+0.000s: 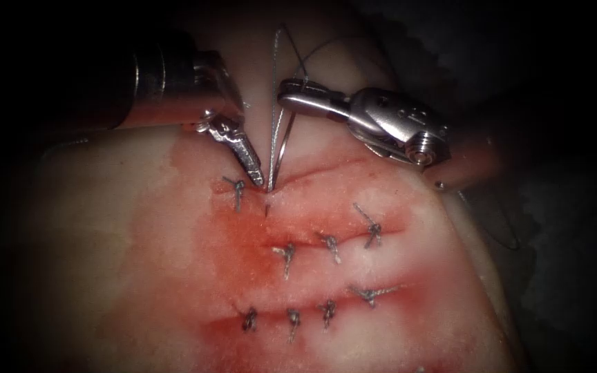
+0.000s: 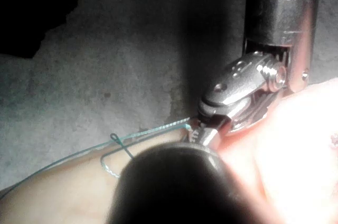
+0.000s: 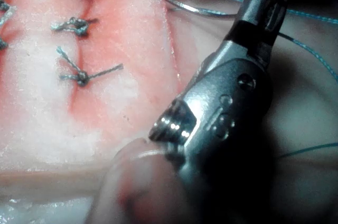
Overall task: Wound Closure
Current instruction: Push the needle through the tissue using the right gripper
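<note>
Looking near to far, we log this fast:

Finished rows: two lower cuts in the tissue (image 1: 139, 276) already carry knotted stitches (image 1: 290, 257); red fluid (image 1: 243, 242) stains the surface around them.
Open cut: the top cut (image 1: 326, 169) has one knot (image 1: 238, 186) at its left end; the rest looks unclosed, a judgement from how it lies.
Needle: the needle (image 1: 279, 148) stands nearly upright over the top cut, its lower end at or just in the tissue beside the left tool's tip; we cannot tell how deep. A small dark mark just below may be its point, unsure.
Left pincer: the left pincer (image 1: 250, 162) slants down to the cut, its tip touching or just beside the needle's lower end. Jaws look clenched, but we judge they are beside the needle, not gripping it.
Right pincer: the right pincer (image 1: 297, 97) sits higher, on the cut's right, jaws clenched around the needle's upper curve near the thread end.
Thread: the thread (image 1: 312, 59) loops up behind the right tool and trails off over the far tissue edge.
Doing it well: we judge the needle should follow its own curve, without twisting against the tissue, keeping slack thread clear of the jaws.
</note>
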Robot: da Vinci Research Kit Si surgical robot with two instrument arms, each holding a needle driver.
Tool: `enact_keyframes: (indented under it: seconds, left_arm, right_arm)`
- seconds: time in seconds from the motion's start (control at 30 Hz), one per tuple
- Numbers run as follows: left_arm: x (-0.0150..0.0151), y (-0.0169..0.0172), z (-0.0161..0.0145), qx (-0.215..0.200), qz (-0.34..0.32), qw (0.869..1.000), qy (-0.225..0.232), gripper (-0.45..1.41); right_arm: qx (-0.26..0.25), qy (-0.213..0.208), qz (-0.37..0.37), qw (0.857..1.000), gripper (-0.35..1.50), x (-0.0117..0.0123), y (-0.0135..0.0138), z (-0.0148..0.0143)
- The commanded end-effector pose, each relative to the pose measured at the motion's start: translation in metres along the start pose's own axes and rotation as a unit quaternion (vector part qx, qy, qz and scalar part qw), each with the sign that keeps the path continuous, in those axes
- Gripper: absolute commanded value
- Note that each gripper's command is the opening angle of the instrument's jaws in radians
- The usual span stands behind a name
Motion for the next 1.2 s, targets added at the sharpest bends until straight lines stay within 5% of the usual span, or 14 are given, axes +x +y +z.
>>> enact_keyframes:
  seconds: [0.03,0.3,0.4,0.6,0.77,0.97,1.2]
  left_arm:
    - [-0.0011,0.0004,-0.0005,-0.002,0.0,1.0,-0.004,0.68]
    - [-0.0016,-0.0018,-0.0048,0.019,0.005,0.999,-0.041,0.64]
    - [-0.0008,-0.0031,-0.0055,0.031,0.098,0.992,-0.073,0.56]
    - [0.0034,-0.006,-0.0035,0.039,0.203,0.969,-0.137,0.44]
    - [0.0065,-0.0092,-0.0002,0.011,0.342,0.922,-0.179,0.37]
    - [0.0084,-0.0114,0.0048,0.01,0.359,0.916,-0.177,-0.08]
    - [0.0071,-0.0096,0.0074,0.009,0.363,0.915,-0.176,0.09]
  right_arm:
    - [0.004,0.0,0.015,1.0,-0.35,0.0012,0.0004,0.0007]
    - [0.005,-0.004,0.097,0.995,-0.35,0.0022,0.0007,0.0008]
    - [0.004,-0.007,0.149,0.989,-0.35,0.0026,0.0009,0.0007]
    - [0.003,-0.008,0.189,0.982,-0.35,0.0028,0.001,0.0005]
    - [0.005,-0.006,0.218,0.976,-0.35,0.0028,0.0015,0.0007]
    - [0.008,-0.006,0.25,0.968,-0.35,0.0027,0.0021,0.0011]
    - [0.006,-0.004,0.279,0.96,-0.35,0.0027,0.0029,0.0013]
